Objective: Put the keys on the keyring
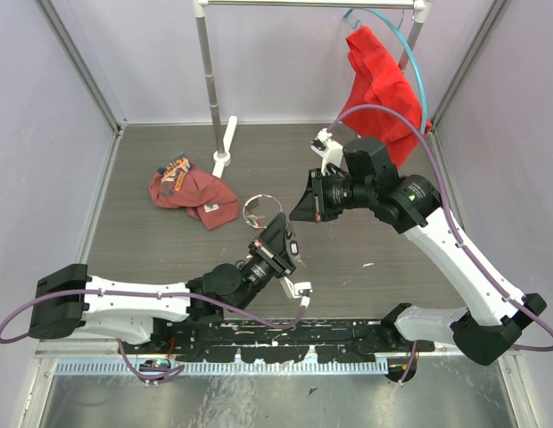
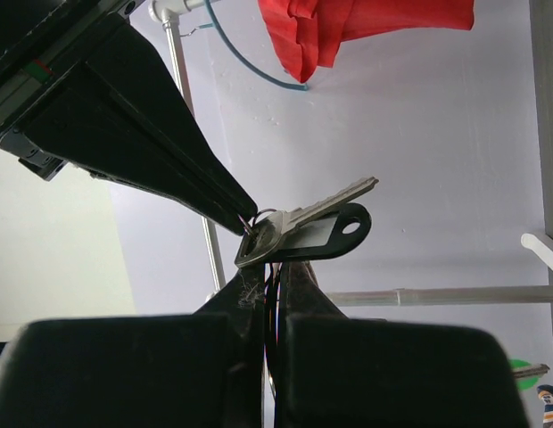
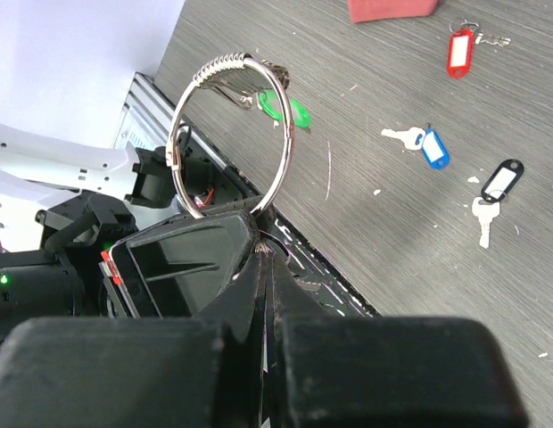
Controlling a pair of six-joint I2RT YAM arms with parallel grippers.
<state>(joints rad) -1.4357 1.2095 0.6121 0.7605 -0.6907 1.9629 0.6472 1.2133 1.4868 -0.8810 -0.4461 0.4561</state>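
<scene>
My left gripper [image 3: 266, 245] is shut on the bottom of the silver keyring [image 3: 230, 134] and holds it upright above the table; a key with a green tag [image 3: 285, 109] hangs on the ring's top. My right gripper is shut on a silver key with a black tag [image 2: 317, 234], held up against the left gripper's fingertip. In the top view the two grippers, left [image 1: 278, 232] and right [image 1: 299, 209], meet at mid-table by the ring [image 1: 257, 209]. Keys with red [image 3: 458, 51], blue [image 3: 430, 147] and black [image 3: 499, 183] tags lie loose on the table.
A red cap [image 1: 192, 192] lies at the left of the table. A red cloth [image 1: 376, 80] hangs on a blue hoop hanger [image 1: 410, 53] from the rack, whose pole [image 1: 208, 80] stands at the back. Walls enclose the sides.
</scene>
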